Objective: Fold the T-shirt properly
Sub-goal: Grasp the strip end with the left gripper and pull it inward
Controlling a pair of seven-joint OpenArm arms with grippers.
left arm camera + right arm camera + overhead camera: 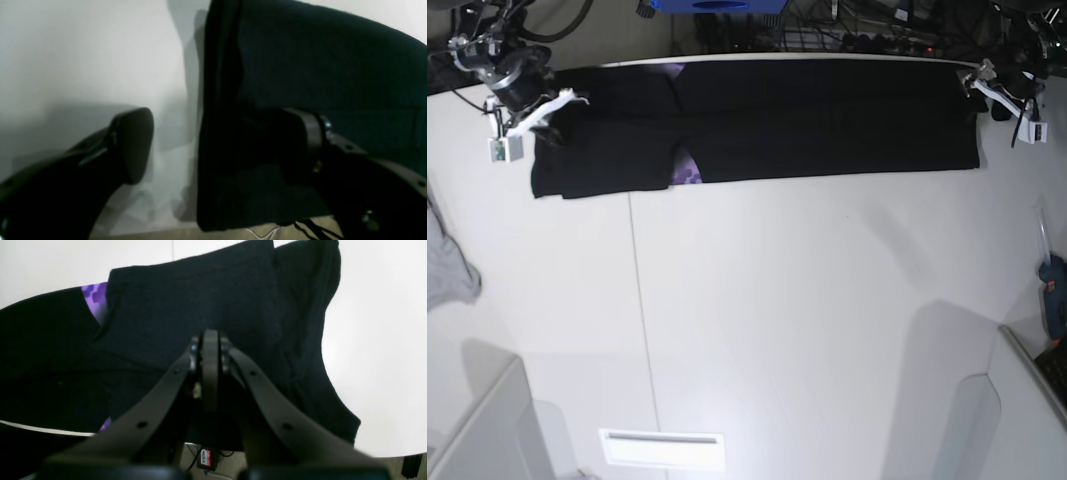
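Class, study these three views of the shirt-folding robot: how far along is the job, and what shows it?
Done: the T-shirt lies as a long, narrow band along the table's far edge, sides folded in, purple print peeking out. In hand: the right gripper is shut over the cloth at one end; the left gripper stands open at the other end, one finger over the cloth. Left: folding the band across its length into a compact stack.
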